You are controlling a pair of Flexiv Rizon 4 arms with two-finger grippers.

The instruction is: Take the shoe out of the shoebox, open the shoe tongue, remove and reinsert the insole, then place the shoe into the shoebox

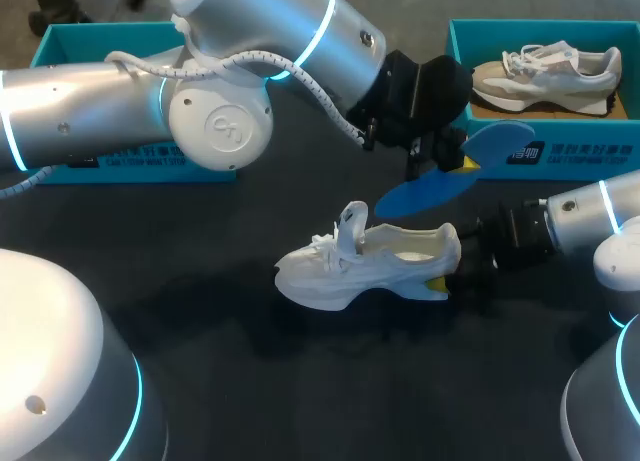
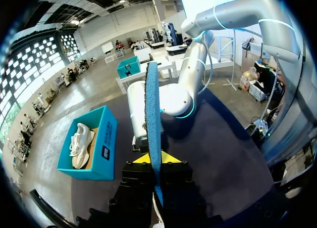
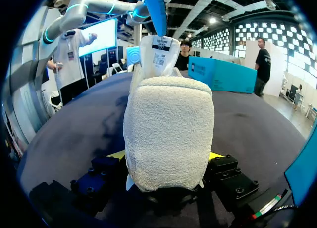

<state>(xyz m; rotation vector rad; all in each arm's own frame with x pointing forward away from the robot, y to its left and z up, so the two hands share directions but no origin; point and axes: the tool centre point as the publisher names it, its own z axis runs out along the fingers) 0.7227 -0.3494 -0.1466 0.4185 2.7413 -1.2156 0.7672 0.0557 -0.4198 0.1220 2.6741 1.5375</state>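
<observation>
White shoe lies on its sole near the middle of the table, toe toward the robot's left and tongue standing upright, so the mouth is open. The right gripper grips the heel, its yellow tips pressed against the heel's two sides. The blue insole is out of the shoe and hangs in the air above the heel end, apart from it. It is pinched near its middle by the left gripper, whose jaws are closed on it with the insole edge-on between the tips.

Step in hand, as judged: the insole has been removed and reinsertion has not begun. The next move calls for turning the insole to lie along the shoe, then feeding its toe end down through the mouth, behind the raised tongue, while the heel is held steady.

A teal shoebox stands at the far right of the table with a second shoe, beige and grey, inside it. Another teal shoebox stands at the far left.

Hidden or unclear: the left arm covers most of the left box, so its contents cannot be told, nor which box is meant to receive the white shoe. The shoe's interior is only partly seen. In the right wrist view the heel fills the space ahead of the gripper and hides the toe.
</observation>
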